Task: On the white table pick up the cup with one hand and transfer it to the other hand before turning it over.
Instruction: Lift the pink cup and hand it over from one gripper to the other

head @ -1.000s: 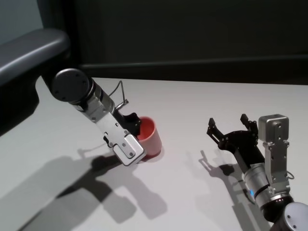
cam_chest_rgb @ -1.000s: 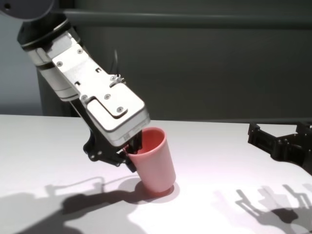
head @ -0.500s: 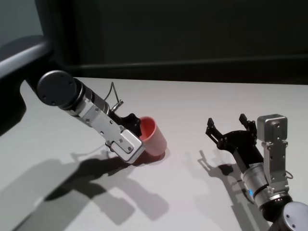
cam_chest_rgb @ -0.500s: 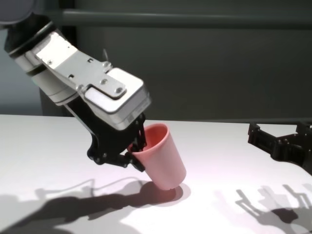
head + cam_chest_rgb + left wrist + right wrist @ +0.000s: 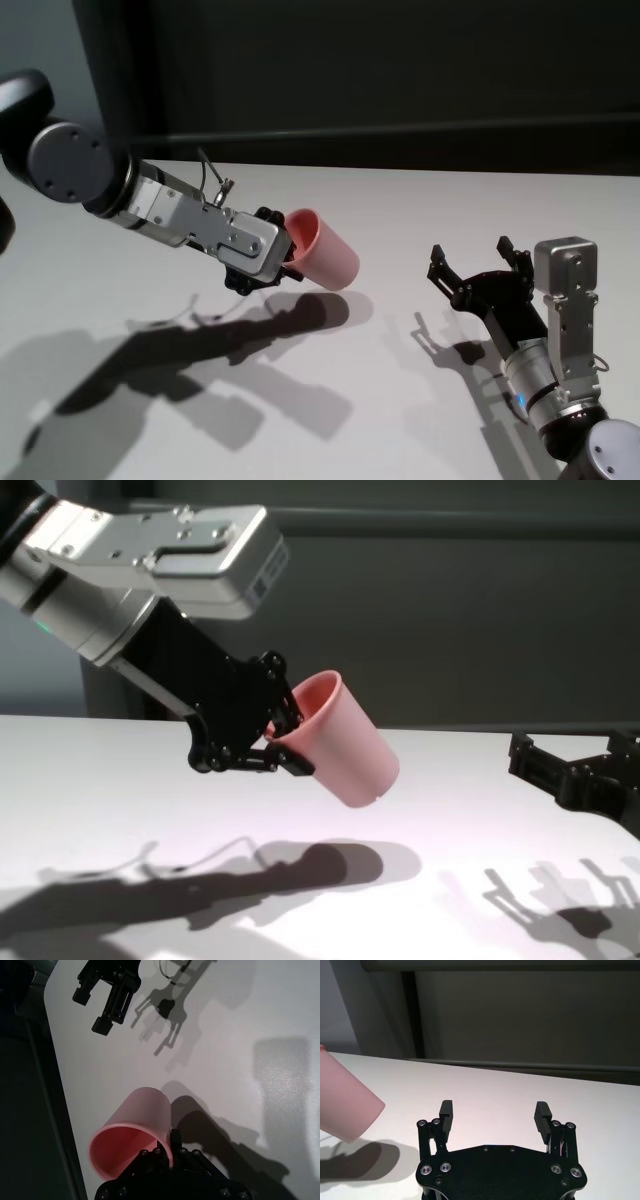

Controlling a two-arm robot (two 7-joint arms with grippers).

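The pink cup (image 5: 322, 250) hangs above the white table (image 5: 420, 200), tilted so its base points toward the right arm. My left gripper (image 5: 289, 252) is shut on the cup's rim, one finger inside and one outside. The chest view shows the cup (image 5: 348, 745) clear of the tabletop, with its shadow below it and the left gripper (image 5: 286, 742) at its rim. In the left wrist view the cup (image 5: 137, 1125) opens toward the camera. My right gripper (image 5: 474, 256) waits open and empty to the right, low over the table. The right wrist view has the cup's base (image 5: 345, 1105) beyond the right gripper (image 5: 492, 1110).
A dark grey wall with a horizontal bar (image 5: 400, 130) runs behind the table's far edge. Arm shadows fall across the near tabletop (image 5: 200, 370). Bare table lies between the cup and the right gripper.
The left arm has lifted the cup off the table and swung it up, tipping its base further toward the right gripper. The right arm has stayed still and open.
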